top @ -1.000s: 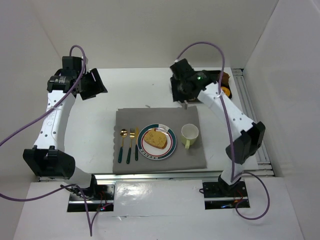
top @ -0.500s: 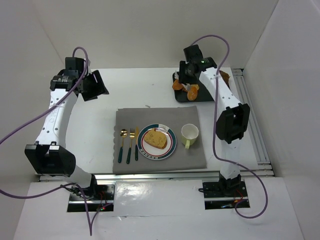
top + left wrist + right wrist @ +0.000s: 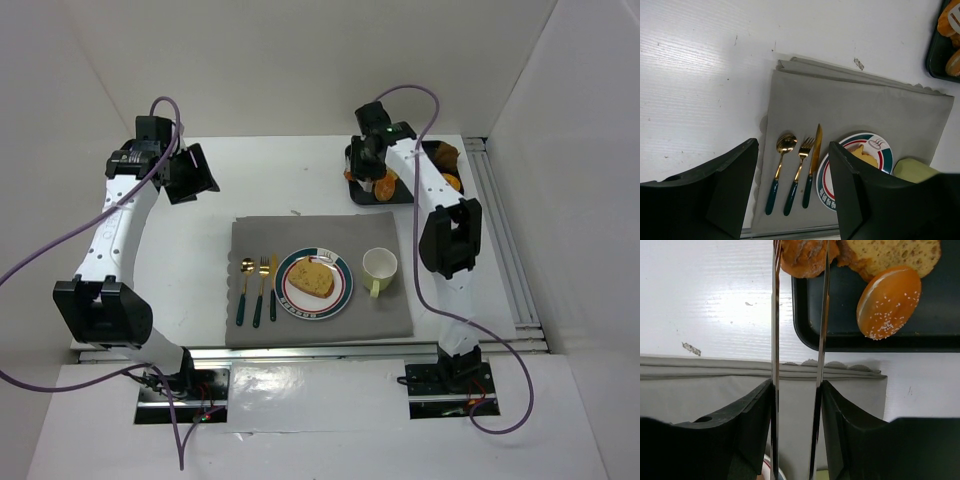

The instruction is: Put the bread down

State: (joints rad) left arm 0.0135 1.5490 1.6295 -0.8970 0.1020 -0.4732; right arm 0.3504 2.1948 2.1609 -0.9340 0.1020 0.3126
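Compared with a second ago, the right arm (image 3: pixel 435 190) reaches further back, over the tray (image 3: pixel 850 342) at the far right of the worktop (image 3: pixel 260 180). Note the right gripper (image 3: pixel 799 285): its thin blades are closing on a brown roll (image 3: pixel 802 255) at the tray's left edge. You see the left gripper (image 3: pixel 792 147) spread apart, holding nothing, above the bare worktop. One slice (image 3: pixel 313 279) lies on the plate (image 3: pixel 343 290).

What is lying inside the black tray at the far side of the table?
A sesame bun, a seeded bread slice and a brown pastry between the tongs show in the black tray. The right arm covers part of the tray from above, so more may lie there.
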